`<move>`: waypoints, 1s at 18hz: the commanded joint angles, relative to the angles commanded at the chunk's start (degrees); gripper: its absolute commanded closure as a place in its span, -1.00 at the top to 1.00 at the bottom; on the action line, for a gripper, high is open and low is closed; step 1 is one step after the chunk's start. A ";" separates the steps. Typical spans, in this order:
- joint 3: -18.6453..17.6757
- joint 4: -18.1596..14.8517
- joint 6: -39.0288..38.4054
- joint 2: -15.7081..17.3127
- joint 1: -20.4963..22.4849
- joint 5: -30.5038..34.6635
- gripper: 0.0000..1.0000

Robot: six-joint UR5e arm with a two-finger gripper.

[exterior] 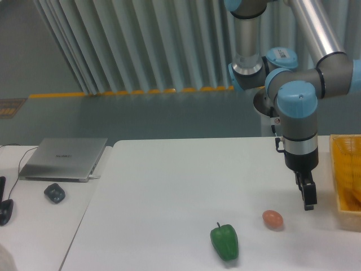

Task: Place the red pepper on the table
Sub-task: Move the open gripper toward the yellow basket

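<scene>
Hanging straight down over the table (169,186), the arm's wrist points its gripper (308,199) at the surface — fingers are spread open, nothing visible between them. No red pepper anywhere in view. Egg (273,219) sits at the gripper's eight o'clock, green pepper (224,241) beyond — same direction.

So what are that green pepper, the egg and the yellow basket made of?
The green pepper looks like moulded plastic: even colour, soft sheen, though it could be real. The egg is orange-brown with a smooth, slightly glossy surface; real shell or plastic, I cannot tell. The yellow basket seems to be plastic, judging by its latticed wall and bright uniform colour.
</scene>
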 joint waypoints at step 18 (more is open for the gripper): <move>-4.39 3.68 -0.18 1.32 4.30 -1.76 1.00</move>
